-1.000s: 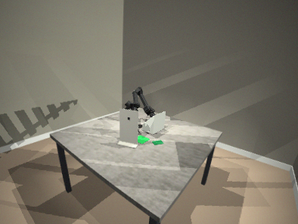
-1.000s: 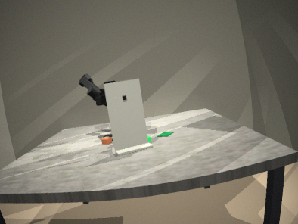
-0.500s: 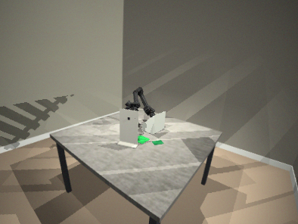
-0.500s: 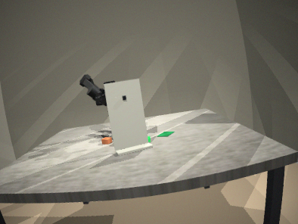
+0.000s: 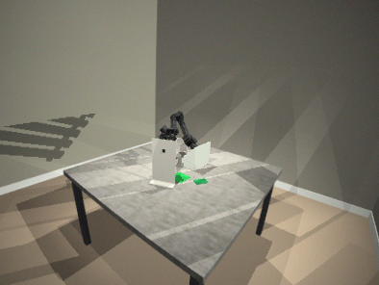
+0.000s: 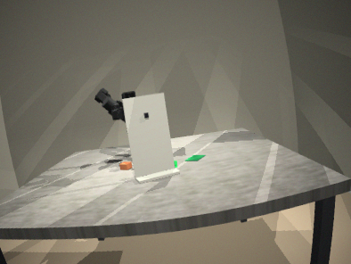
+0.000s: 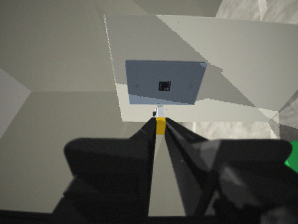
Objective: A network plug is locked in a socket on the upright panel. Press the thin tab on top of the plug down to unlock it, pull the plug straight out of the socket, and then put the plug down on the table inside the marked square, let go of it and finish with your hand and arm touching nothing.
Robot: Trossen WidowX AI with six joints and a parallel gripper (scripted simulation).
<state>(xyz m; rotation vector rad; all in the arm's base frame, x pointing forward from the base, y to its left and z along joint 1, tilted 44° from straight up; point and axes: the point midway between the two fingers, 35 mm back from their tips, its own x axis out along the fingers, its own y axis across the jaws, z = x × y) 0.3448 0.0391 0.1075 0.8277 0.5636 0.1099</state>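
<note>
The network plug, with a yellow body (image 7: 160, 127) and a pale clear nose, is out of the socket in the wrist view. My gripper (image 7: 159, 121) is shut on it. The nose points toward the socket (image 7: 164, 86), a dark opening in a blue-grey plate (image 7: 142, 75) on the upright white panel (image 5: 164, 166) (image 6: 149, 143) (image 7: 235, 42). The plug appears just below the plate's lower edge; the exact gap is unclear. The panel hides my fingertips in the top and exterior views. A flat dark green patch (image 5: 200, 181) (image 6: 195, 158) lies on the table; I cannot tell if it is the marked square.
A brighter green shape (image 5: 182, 177) (image 6: 175, 164) sits beside the panel, partly hidden. A second upright pale board (image 5: 202, 155) stands behind and right in the top view. An orange block (image 6: 126, 166) lies left of the panel. The black arm (image 5: 179, 117) (image 6: 109, 104) rises behind it.
</note>
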